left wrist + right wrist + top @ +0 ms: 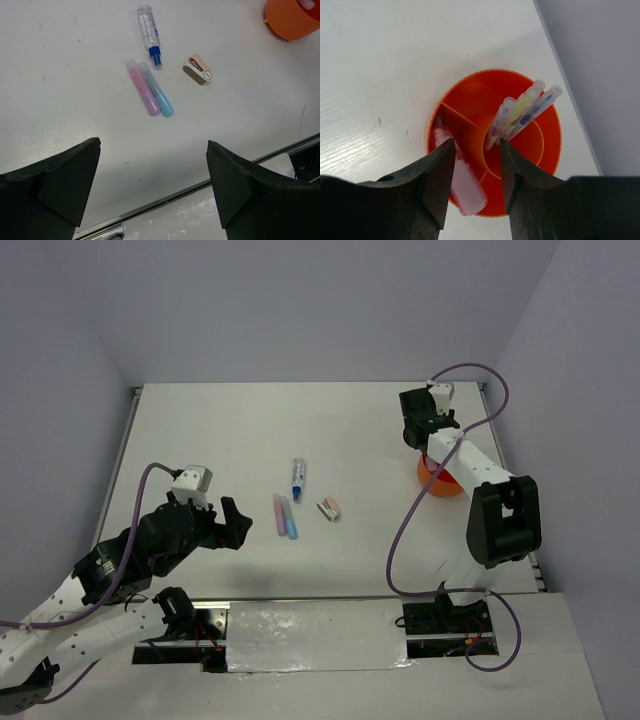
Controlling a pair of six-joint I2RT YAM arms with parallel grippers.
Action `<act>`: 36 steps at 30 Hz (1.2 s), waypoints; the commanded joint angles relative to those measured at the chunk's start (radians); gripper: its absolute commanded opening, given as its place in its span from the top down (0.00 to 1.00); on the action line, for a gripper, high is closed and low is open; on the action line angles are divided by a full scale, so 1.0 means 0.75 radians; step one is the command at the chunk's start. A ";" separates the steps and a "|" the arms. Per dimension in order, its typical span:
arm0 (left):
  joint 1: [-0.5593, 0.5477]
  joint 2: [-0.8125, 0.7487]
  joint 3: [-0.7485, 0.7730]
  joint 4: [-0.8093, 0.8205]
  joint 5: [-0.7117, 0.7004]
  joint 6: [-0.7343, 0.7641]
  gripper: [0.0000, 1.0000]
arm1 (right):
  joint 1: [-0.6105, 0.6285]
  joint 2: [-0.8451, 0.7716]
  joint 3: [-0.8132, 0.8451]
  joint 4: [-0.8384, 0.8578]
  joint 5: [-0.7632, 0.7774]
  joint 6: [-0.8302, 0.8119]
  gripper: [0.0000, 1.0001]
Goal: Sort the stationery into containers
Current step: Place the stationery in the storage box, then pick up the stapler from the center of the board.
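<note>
The orange cup point(441, 481) stands at the right; the right wrist view shows its divided inside point(470, 97). Four thin pens point(520, 112) lean in its middle compartment. My right gripper point(476, 145) is open directly above the cup. A blurred pink marker point(462, 185) lies against the left finger, its far end in an outer compartment. On the table's middle lie a pink marker point(142, 90), a blue marker point(157, 92), a clear pen with a blue cap point(150, 32) and a small pink-and-white block point(200, 70). My left gripper point(152, 185) is open and empty, near and left of them.
The table's near metal edge point(165, 197) runs just under my left gripper. The grey right wall point(600, 60) is close behind the cup. The right arm point(480, 475) partly covers the cup in the top view.
</note>
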 commanded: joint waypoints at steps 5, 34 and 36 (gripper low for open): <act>0.004 0.006 -0.009 0.055 0.016 0.024 0.01 | 0.000 -0.025 0.050 0.033 -0.029 -0.006 0.45; 0.010 0.361 -0.009 0.190 -0.033 -0.231 0.01 | 0.685 -0.811 -0.777 0.248 -0.716 0.289 0.39; 0.010 0.488 0.023 0.225 -0.035 -0.337 0.01 | 0.695 -0.902 -0.803 0.211 -0.675 0.352 0.38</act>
